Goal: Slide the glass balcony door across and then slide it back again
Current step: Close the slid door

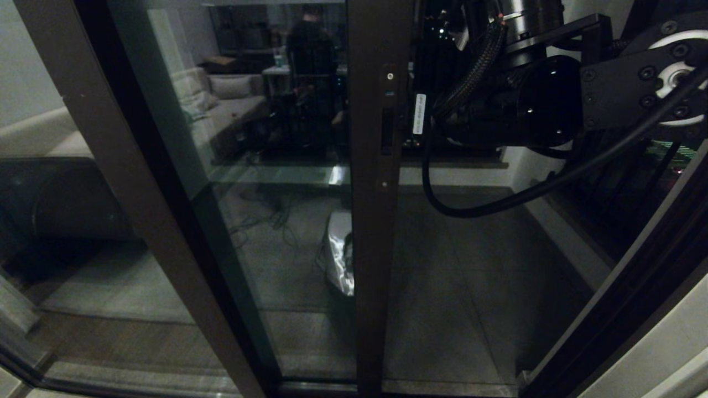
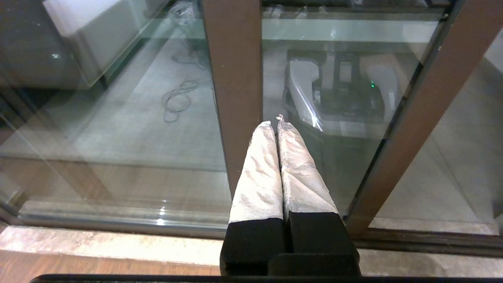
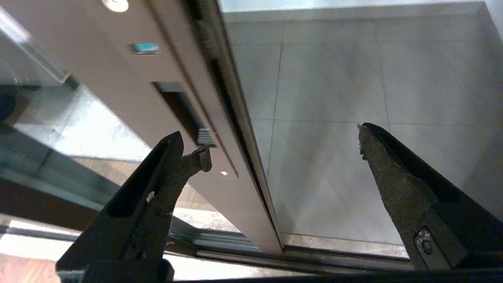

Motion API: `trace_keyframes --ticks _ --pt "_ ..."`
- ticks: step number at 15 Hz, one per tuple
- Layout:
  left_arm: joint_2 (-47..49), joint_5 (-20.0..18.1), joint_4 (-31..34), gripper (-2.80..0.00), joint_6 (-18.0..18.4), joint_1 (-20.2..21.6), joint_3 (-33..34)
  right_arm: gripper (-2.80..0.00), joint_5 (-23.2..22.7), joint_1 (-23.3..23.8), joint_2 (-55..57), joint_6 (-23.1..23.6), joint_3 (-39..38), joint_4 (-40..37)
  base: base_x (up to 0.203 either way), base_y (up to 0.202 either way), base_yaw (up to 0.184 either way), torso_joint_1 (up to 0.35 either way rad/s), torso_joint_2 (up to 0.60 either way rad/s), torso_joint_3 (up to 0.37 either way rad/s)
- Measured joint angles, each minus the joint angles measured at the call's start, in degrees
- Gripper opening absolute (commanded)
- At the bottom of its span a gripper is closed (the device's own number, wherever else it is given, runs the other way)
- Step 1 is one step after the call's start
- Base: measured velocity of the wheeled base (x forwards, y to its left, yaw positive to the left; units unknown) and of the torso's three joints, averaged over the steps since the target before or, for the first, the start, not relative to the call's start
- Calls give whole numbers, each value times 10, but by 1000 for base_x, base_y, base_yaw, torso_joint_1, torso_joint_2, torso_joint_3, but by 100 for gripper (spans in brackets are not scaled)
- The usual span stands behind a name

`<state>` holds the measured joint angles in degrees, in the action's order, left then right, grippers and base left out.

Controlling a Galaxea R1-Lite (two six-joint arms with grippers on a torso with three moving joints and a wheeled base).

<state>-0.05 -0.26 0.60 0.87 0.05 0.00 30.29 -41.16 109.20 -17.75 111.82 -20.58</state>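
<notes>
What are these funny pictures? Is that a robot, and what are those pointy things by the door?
Yes, it's a robot with two arms, standing in front of a glass sliding door. It has three cameras. One picture comes from its head, looking down at the door and the tiled balcony floor beyond. The other two come from cameras on its wrists, just behind each pincer.

The two dark pointy things are the fingers of the right pincer. They are spread wide open. One finger sits right at the handle slot in the door's brown frame; the other is out past the door's edge. It grips nothing.

The two white fingers pressed together are the left pincer. It is shut, holds nothing, and just points at the door frame.
</notes>
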Motion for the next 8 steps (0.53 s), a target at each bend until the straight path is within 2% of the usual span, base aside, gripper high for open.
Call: trace_keyframes --ticks 8 --pt "0 0 0 -280 0 0 0 0 -1 -1 22 -7 0 33 0 0 0 0 0 0"
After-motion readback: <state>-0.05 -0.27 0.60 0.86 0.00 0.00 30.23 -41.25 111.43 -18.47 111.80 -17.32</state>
